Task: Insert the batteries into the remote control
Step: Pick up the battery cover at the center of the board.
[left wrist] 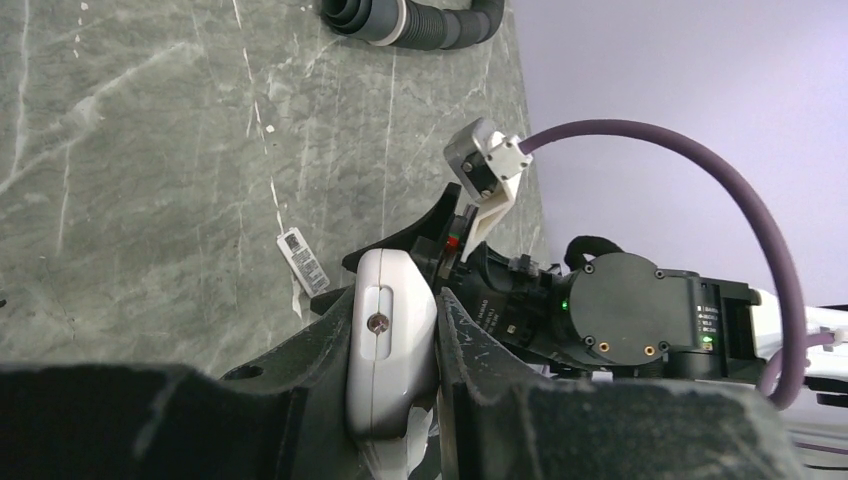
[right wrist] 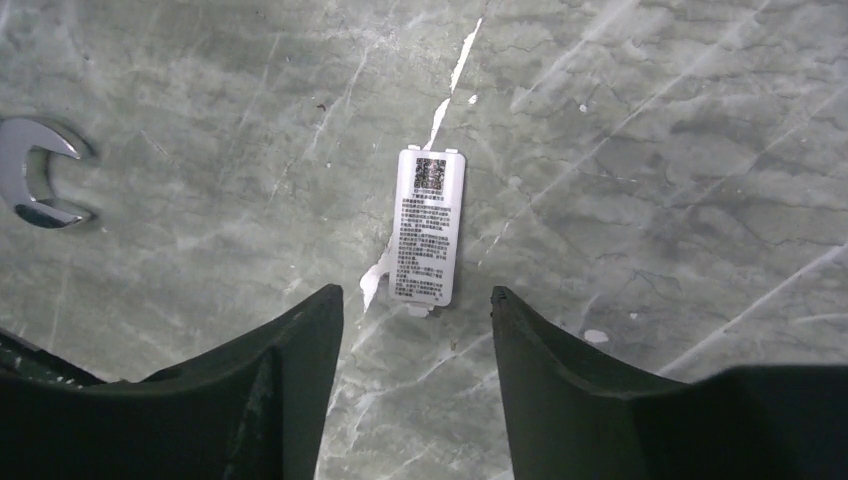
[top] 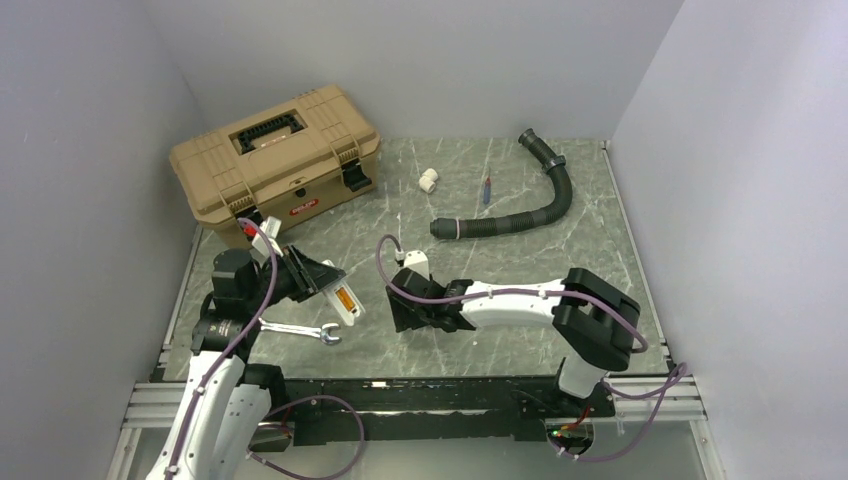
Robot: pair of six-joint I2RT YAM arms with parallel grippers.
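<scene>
My left gripper (top: 325, 281) is shut on the remote control (top: 343, 300), a slim white bar held off the table and tilted down to the right. Orange batteries (top: 347, 298) show in its open back. In the left wrist view the remote's rounded white end (left wrist: 390, 340) is clamped between both fingers. My right gripper (right wrist: 413, 292) stands open just above the table, with nothing between its fingers. A small white labelled battery cover (right wrist: 430, 228) lies flat just beyond its fingertips, and also shows in the left wrist view (left wrist: 303, 260). From above, the right gripper (top: 412, 315) sits right of the remote.
A silver wrench (top: 302, 330) lies below the remote, its open end at the left of the right wrist view (right wrist: 35, 185). A tan toolbox (top: 275, 160) stands back left. A black ribbed hose (top: 520, 212), a white pipe fitting (top: 428, 180) and a thin red-and-blue stick (top: 487, 190) lie at the back.
</scene>
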